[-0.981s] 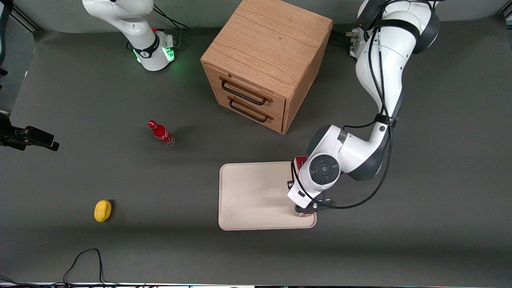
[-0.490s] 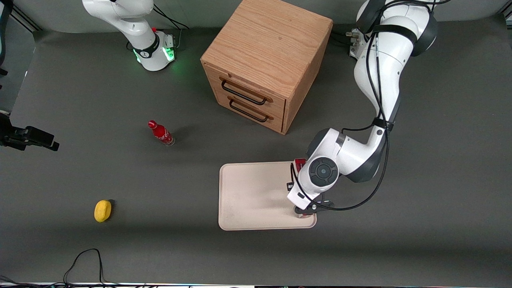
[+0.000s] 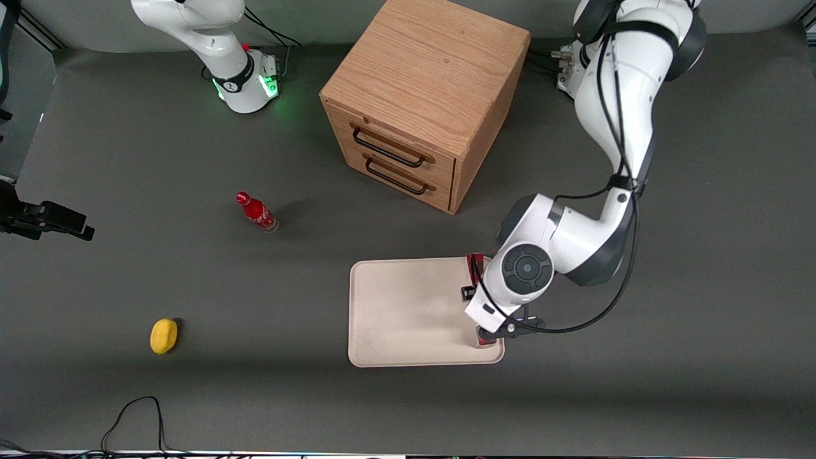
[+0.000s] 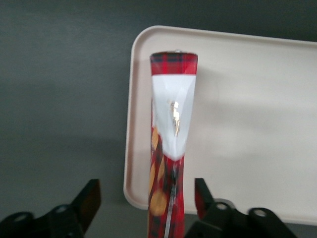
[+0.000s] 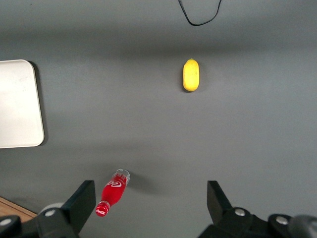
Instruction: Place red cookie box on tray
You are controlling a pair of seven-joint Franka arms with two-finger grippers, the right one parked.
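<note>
Front view, lower middle of the frame: the left arm's gripper point(image 3: 482, 315) hangs over the cream-white rectangular tray point(image 3: 395, 312), hiding most of the thin red cardboard cookie box point(image 3: 475, 266), which runs along the tray's rim at the working arm's end. Wrist view: the box stands on its narrow edge just inside the rim, and the fingers point(image 4: 89, 198) are spread wide either side, gripping nothing. I'd say pull straight up, there's bare tray on one side and dark counter point(image 4: 59, 99) past the rim.

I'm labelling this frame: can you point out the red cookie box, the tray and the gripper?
red cookie box point(image 4: 173, 99): left wrist view, its whitish end panel.
tray point(image 3: 408, 306): front view, bare floor.
gripper point(image 4: 147, 198): left wrist view, midway between its open fingertips, over the tray's edge.
</note>
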